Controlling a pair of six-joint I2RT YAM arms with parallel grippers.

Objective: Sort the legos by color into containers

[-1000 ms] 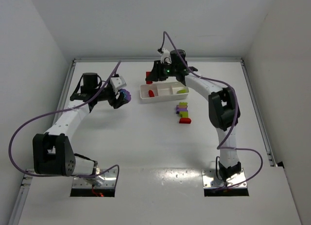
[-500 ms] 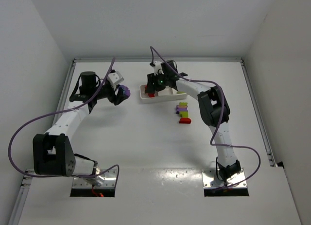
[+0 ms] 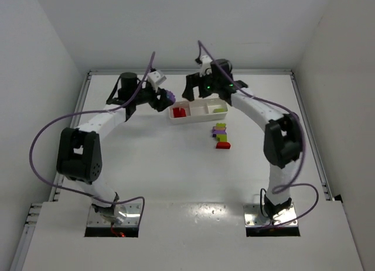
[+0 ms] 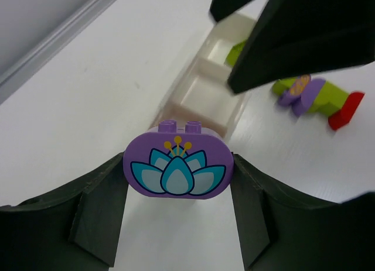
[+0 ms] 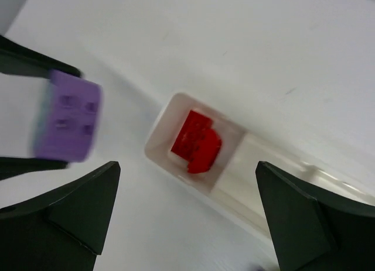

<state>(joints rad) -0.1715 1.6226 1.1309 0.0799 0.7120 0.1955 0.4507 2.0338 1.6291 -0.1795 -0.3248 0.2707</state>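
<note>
The white three-compartment tray [image 3: 198, 115] lies at the back centre. Its left compartment holds red legos [image 3: 180, 112], also seen in the right wrist view as red legos [image 5: 196, 141]; its right compartment holds a yellow-green lego [image 3: 220, 109]. My right gripper [image 3: 193, 94] hovers above the left compartment, open and empty [image 5: 187, 165]. My left gripper [image 3: 169, 98] sits just left of the tray, shut on a purple lego [image 4: 177, 167] printed with a teal flower. A clump of purple, yellow-green and red legos [image 3: 221, 136] lies on the table in front of the tray.
The right arm's dark body [image 4: 304, 31] hangs over the tray [image 4: 205, 92], close to my left gripper. The two grippers are only a short gap apart. A raised rail [image 3: 82, 107] and white walls bound the table on the left and at the back.
My right gripper dipped to the tray's left compartment, opened, left a red lego there and rose. My left arm swung right toward the tray, still holding the purple lego.
</note>
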